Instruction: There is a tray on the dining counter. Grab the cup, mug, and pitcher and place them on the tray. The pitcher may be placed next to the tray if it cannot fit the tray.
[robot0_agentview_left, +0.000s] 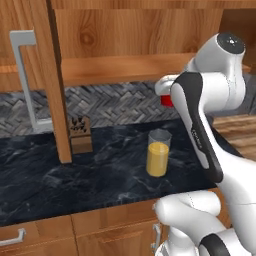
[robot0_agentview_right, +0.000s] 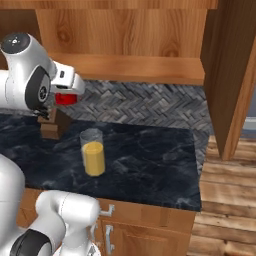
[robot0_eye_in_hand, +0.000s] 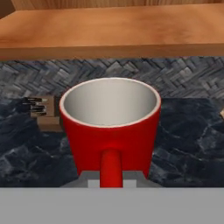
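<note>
Holding mug (robot0_eye_in_hand: 110, 131) by handle, gripper (robot0_eye_in_hand: 111, 177) clamped narrow, mug upright, lifted above counter (robot0_agentview_left: 100, 175). You see red of it behind arm in base views. Pitcher (robot0_agentview_left: 158, 152) stands on counter below, apart from mug. Knife block (robot0_agentview_left: 80, 135) further left, near backsplash.

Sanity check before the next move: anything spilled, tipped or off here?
Nothing stands out. The mug is held upright by its handle in the gripper, raised above the counter, and looks empty. The pitcher stands upright on the counter with no liquid around it. The knife block sits upright near the backsplash.
</note>
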